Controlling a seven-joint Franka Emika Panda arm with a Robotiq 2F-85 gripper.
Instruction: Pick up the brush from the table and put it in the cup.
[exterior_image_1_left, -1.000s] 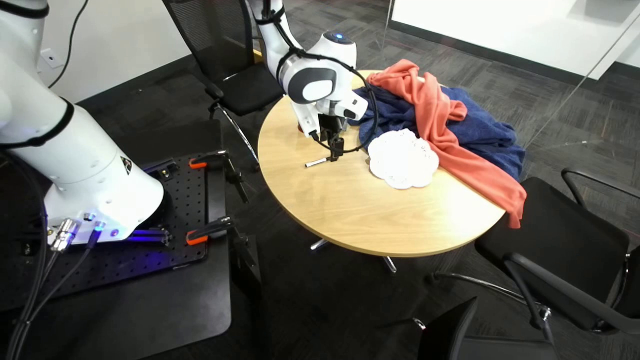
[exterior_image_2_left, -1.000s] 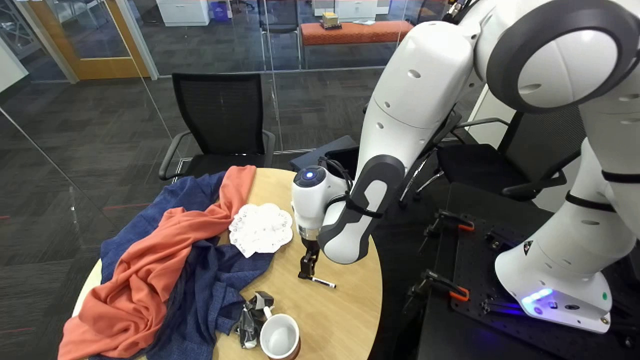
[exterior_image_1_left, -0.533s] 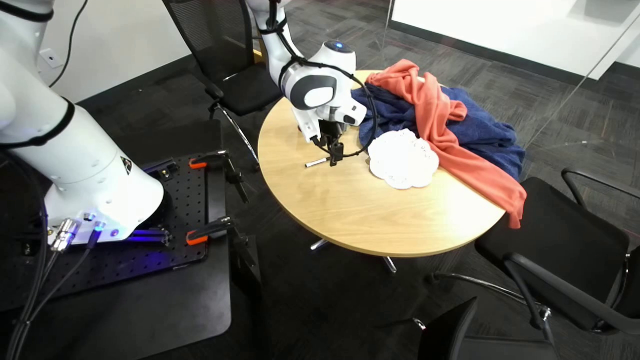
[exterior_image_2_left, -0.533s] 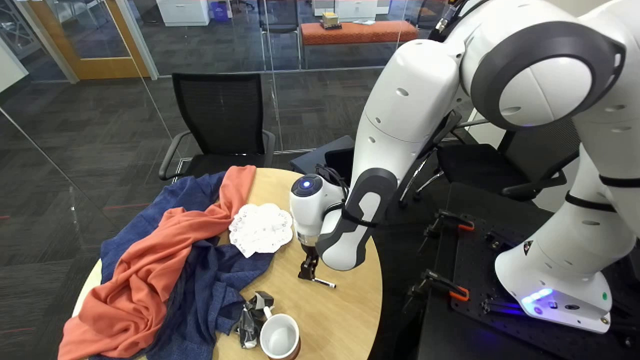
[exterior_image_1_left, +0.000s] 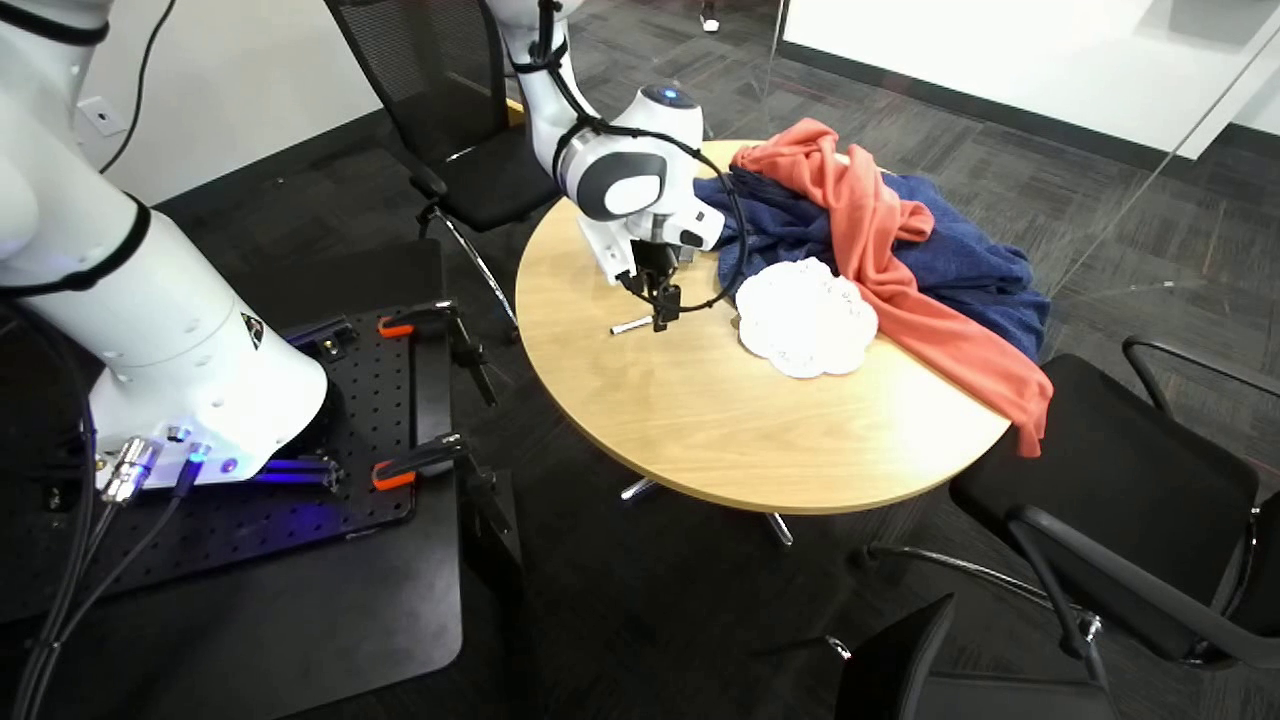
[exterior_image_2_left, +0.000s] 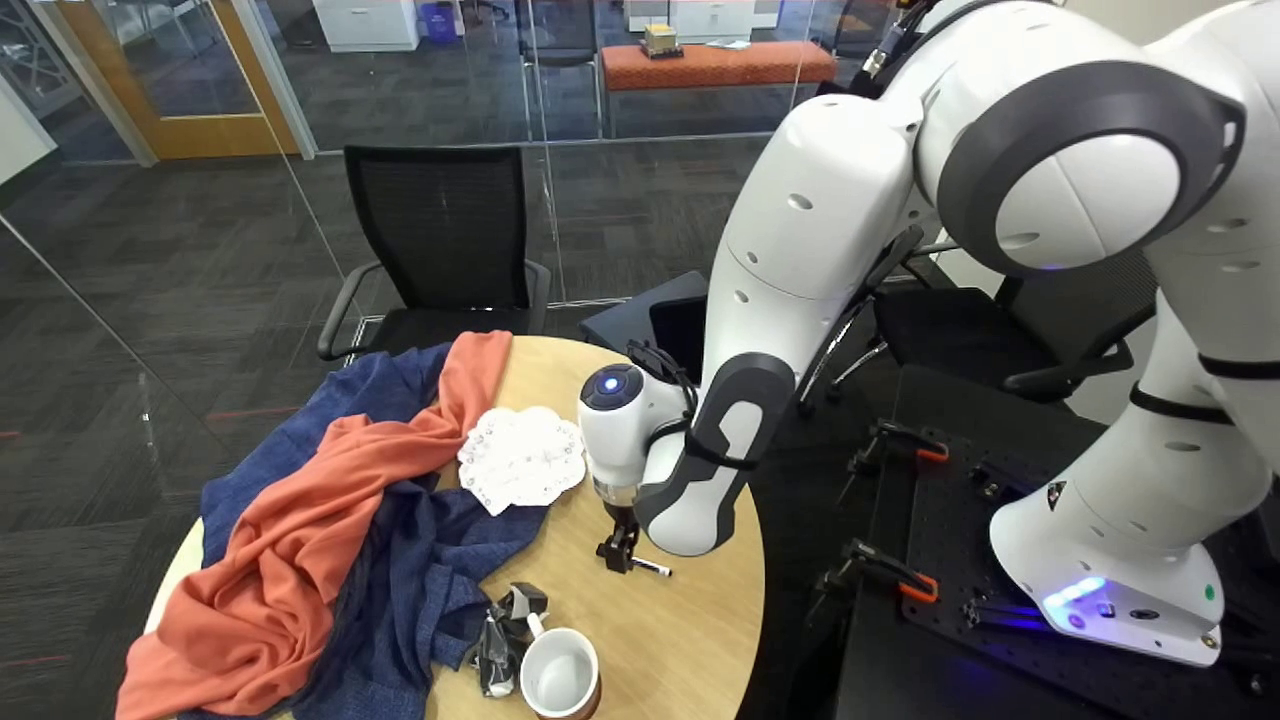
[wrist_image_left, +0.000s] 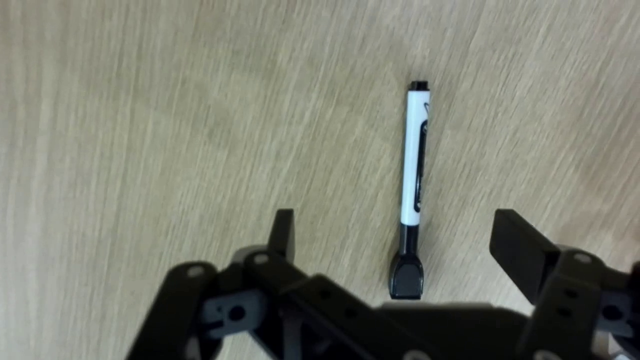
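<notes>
My claw (wrist_image_left: 393, 220) is spread wide, holding nothing. In the wrist view the brush (wrist_image_left: 412, 160) lies on the desk (wrist_image_left: 150, 125), right of the middle, showing between the claw's two sides, with a bit more room at the left. In an exterior view I see lots of wood from the claw down to the round edge; a white mat (exterior_image_1_left: 806, 322) lies right of the claw, and an orange cloth (exterior_image_1_left: 950, 355) hangs off the edge farther right. In an exterior view the cup (exterior_image_2_left: 560, 675) stands at the bottom, just beside a dark bundle (exterior_image_2_left: 496, 650), with wood to its right.
</notes>
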